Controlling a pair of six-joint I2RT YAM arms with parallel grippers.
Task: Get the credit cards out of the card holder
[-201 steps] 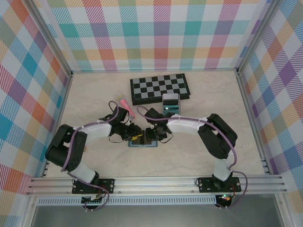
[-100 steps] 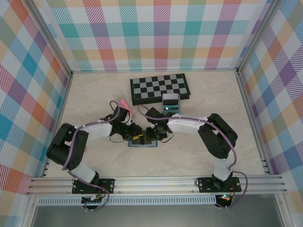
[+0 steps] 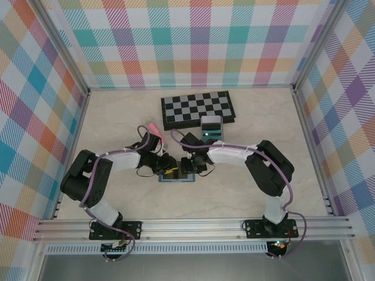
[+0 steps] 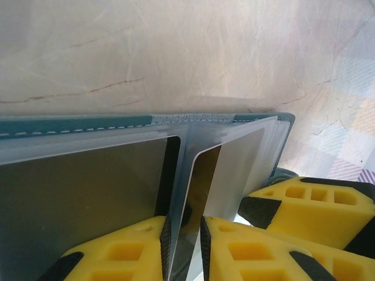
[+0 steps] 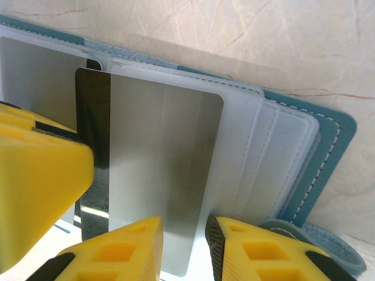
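Desk (image 3: 258, 175): pale marble with plaid walls around it; chessboard (image 3: 198, 109) and pink marker (image 3: 153, 127) toward the back.
Card holder (image 5: 328, 152): lying open at mid-desk.
Credit card (image 5: 158, 175): silver with a dark stripe, partly out of a clear pocket.
Left hand (image 4: 184, 234): fingers slightly apart at the card's stripe end.
Right hand (image 5: 184, 234): fingers nearly together, the card's edge in the gap; I cannot tell whether it grips.

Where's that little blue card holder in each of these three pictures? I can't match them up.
Top external: the card holder lies mid-table, nearer than the chessboard.
Left wrist: the card holder spans the middle, from the left edge past centre.
Right wrist: the card holder runs from upper left toward the lower right.
Shared landmark: its stitched teal edge, against the marbled table.
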